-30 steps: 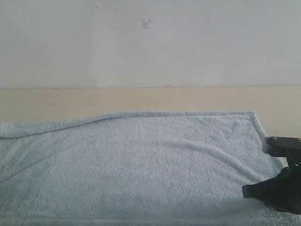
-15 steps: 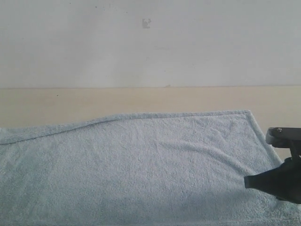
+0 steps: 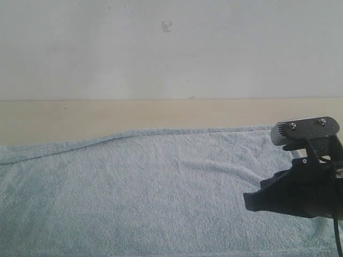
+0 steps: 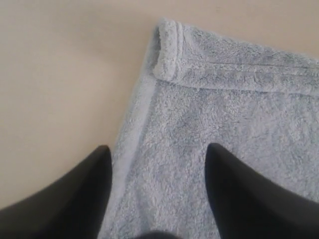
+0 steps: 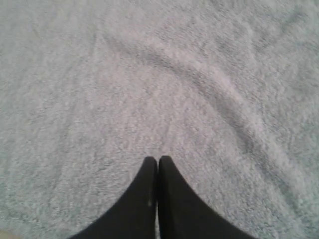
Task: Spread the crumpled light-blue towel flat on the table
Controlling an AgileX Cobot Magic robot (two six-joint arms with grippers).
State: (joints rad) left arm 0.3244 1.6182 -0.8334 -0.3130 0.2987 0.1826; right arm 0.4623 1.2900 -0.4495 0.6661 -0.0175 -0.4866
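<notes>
The light-blue towel (image 3: 150,187) lies spread wide over the beige table (image 3: 107,115), with shallow wrinkles toward its right part and a wavy far hem. My right gripper (image 3: 251,203) hovers over the towel's right part, its black fingers pressed together with nothing between them; the right wrist view shows the same gripper (image 5: 158,160) shut over bare terry cloth (image 5: 149,89). My left gripper (image 4: 158,149) is open above a towel edge (image 4: 137,129), where a corner (image 4: 167,50) is folded over onto the cloth. The left arm is out of the exterior view.
A plain white wall (image 3: 161,53) rises behind the table's far edge. A strip of bare tabletop runs between the towel's far hem and the wall. Bare table (image 4: 60,84) lies beside the towel edge in the left wrist view.
The right arm has risen and moved leftward over the towel, now covering its far right corner. The towel's far hem is still wavy.
</notes>
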